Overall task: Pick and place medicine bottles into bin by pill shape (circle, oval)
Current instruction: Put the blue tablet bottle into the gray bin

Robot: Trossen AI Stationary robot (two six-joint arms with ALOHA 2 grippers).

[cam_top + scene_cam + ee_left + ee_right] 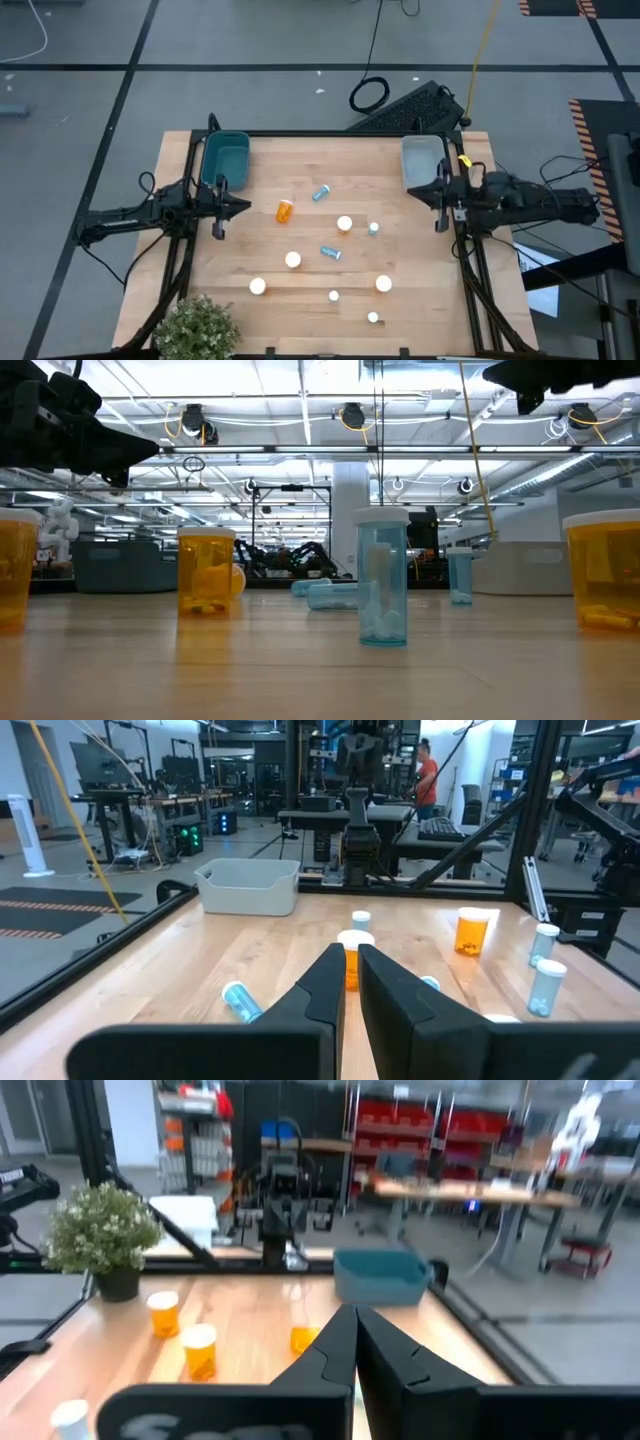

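At the left edge of the surface the left hand hovers slightly open and empty, just beside the teal bin in the far left corner; the right hand hovers at the right edge, clenched on nothing, next to the grey bin in the far right corner. Between them the medicine bottles lie scattered over the middle and near part of the surface, some upright, some tipped. Both bins look empty, so I judge the sorting not yet begun.

The pale wooden counter carries a teal plastic bin, a grey plastic bin, a leafy potted plant, and ten scattered white-capped medicine bottles.
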